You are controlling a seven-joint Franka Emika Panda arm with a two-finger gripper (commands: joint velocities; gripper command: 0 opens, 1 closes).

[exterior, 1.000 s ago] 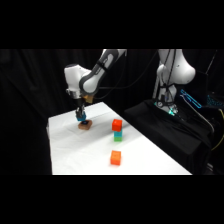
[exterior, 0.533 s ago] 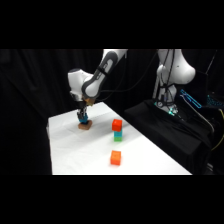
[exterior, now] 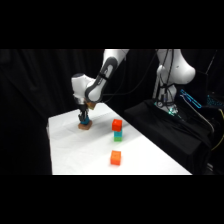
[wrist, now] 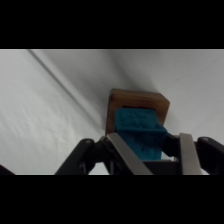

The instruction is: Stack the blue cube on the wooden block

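Observation:
The blue cube [wrist: 139, 131] rests on the brown wooden block [wrist: 142, 97], whose far edge and right corner show behind it in the wrist view. My gripper [wrist: 148, 137] comes straight down on the cube and is shut on it, one finger on each side. In the side view the gripper [exterior: 84, 119] stands at the far left of the white table, with the blue cube [exterior: 86, 121] just above the wooden block [exterior: 86, 127].
An orange cube [exterior: 117, 125] sits on a blue cube, which is on a green cube [exterior: 117, 136] near the table's [exterior: 75, 155] middle. Another orange cube [exterior: 115, 158] lies closer to the front edge. Dark equipment with cables stands to the right of the table.
The gripper has shifted slightly right and down with the cube over the wooden block. The arm's elbow has swung a little to the right.

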